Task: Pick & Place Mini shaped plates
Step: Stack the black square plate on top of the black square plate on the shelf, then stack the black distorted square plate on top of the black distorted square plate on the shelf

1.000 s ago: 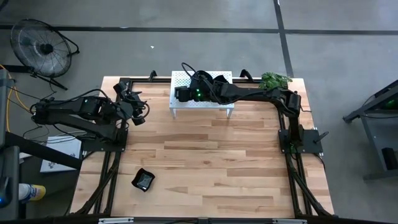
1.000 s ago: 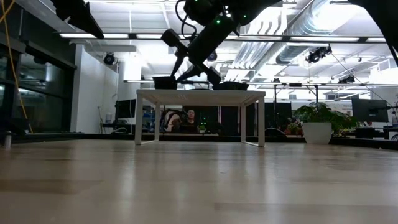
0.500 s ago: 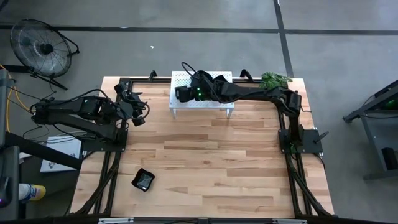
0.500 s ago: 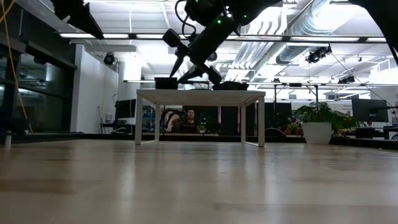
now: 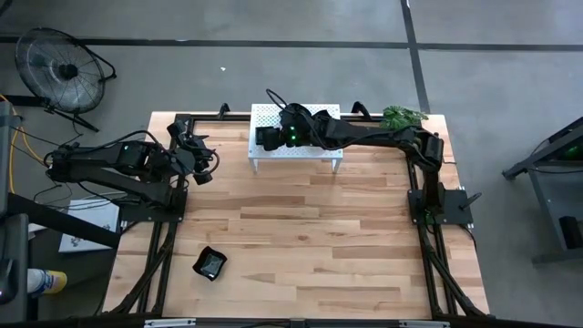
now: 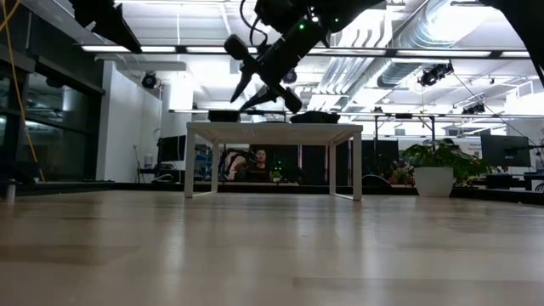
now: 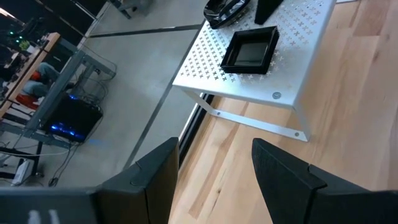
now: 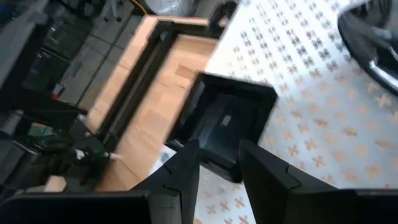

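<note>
A square glossy black dish (image 8: 227, 127) lies flat on the left end of the white perforated stand (image 5: 262, 114), and it also shows in the left wrist view as the square dish (image 7: 250, 50). My right gripper (image 6: 246, 100) hovers open just above it, clear of it. A second dark dish (image 8: 367, 43) sits farther right on the stand. Another black dish (image 5: 210, 264) rests on the table near its near left corner. My left gripper (image 7: 214, 168) waits open at the table's left side (image 5: 202, 166).
The stand (image 6: 272, 127) is raised on thin legs at the table's far edge. A green plant (image 5: 403, 116) sits at the far right corner. Bare wooden tabletop (image 5: 310, 228) spreads between the arms. A fan (image 5: 62, 68) stands on the floor beyond the left arm.
My right gripper has risen a little above the stand's left end. The square dish beneath it now lies lower and flatter on the stand than a second ago.
</note>
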Tool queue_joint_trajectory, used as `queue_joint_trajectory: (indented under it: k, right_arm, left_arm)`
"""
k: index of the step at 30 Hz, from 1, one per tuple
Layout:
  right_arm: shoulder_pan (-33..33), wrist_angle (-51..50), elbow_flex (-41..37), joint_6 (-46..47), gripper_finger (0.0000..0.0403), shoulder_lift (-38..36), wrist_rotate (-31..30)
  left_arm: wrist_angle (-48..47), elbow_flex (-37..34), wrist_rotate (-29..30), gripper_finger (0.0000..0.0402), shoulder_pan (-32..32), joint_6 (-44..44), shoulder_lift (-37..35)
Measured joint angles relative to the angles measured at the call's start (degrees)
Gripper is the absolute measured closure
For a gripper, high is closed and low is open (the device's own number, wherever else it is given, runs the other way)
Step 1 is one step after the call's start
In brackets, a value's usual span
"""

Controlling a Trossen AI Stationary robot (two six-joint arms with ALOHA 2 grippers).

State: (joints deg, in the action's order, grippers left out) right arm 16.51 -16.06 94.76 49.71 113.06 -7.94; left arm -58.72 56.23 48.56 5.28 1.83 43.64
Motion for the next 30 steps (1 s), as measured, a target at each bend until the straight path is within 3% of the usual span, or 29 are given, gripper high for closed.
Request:
queue_joint_trajectory:
  k: [7, 13, 21, 30]
  right_arm:
    - [0.02, -1.52, 0.0, -2.87, 0.0295, -3.25, -0.01]
    - [-0.61, -9.48, 0.0, -11.01, 0.0295, -8.38, -0.1]
    - [-4.49, -23.91, 0.0, -19.69, 0.0295, -14.94, -8.1]
    - [-11.44, -32.94, 0.02, -25.5, 0.0295, -18.97, -14.02]
  left_arm:
    - [-0.22, 0.0, -0.25, 0.0204, -0.02, 0.01, -0.02]
    - [-0.94, 0.0, -1.58, 0.0204, 0.0, 0.21, -0.02]
    - [-2.97, 0.0, -4.41, 0.0204, -0.02, 1.82, -0.02]
    - [-3.04, 0.0, -11.53, 0.0204, 0.0, 2.41, -0.02]
